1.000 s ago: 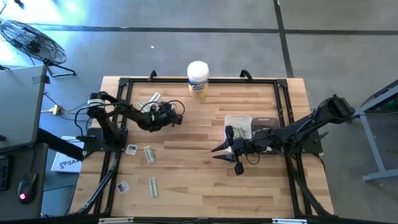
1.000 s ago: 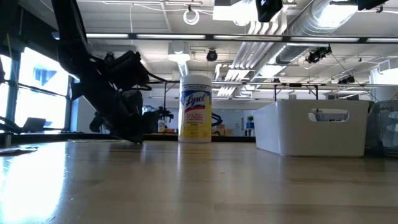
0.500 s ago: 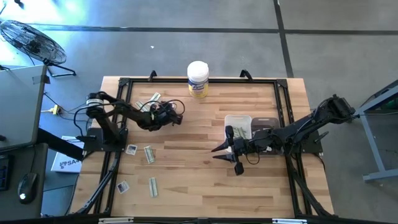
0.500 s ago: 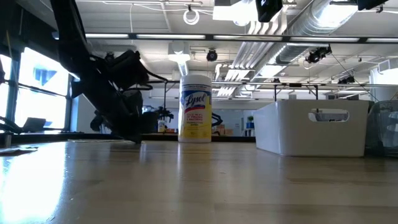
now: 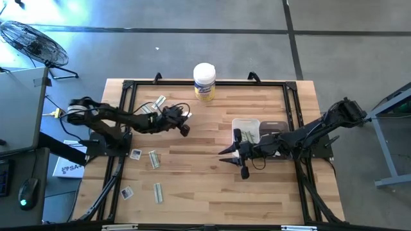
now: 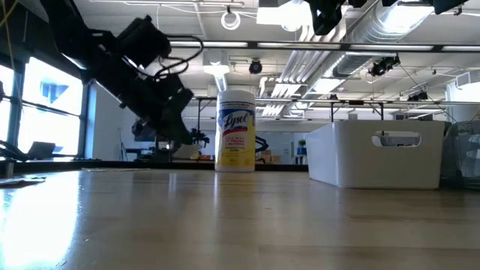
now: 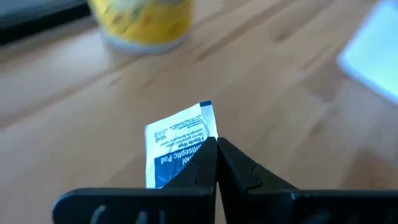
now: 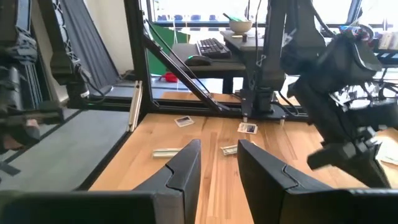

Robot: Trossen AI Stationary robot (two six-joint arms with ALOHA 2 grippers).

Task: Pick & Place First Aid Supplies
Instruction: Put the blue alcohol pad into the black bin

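My left gripper (image 5: 185,127) hangs over the table's middle, left of the white bin (image 5: 247,130), and is shut on a small white square packet with blue print (image 7: 180,140). In the low view it (image 6: 176,131) hovers above the wood. More packets lie flat near the table's left side: pale green-white strips (image 5: 154,158) (image 5: 158,192) (image 5: 159,101) and white squares (image 5: 135,154) (image 5: 127,192). My right gripper (image 5: 230,160) waits open in front of the bin, and its fingers (image 8: 186,165) point toward the left side. My left gripper pinches the white packet between its two fingers at one edge (image 7: 198,154), near a corner. The packet sticks out past the fingertips and is lifted clear of the table.
A tall white canister with a yellow label (image 5: 205,81) stands at the far edge, also seen in the low view (image 6: 236,140). The white bin (image 6: 375,154) sits right of centre. A black frame borders the table (image 5: 128,85). Bare wood lies between the two grippers.
My left gripper has risen from the table surface and swung toward the right, toward the bin, with the arm stretching out. It has closed and carries the packet, now lifted clear.
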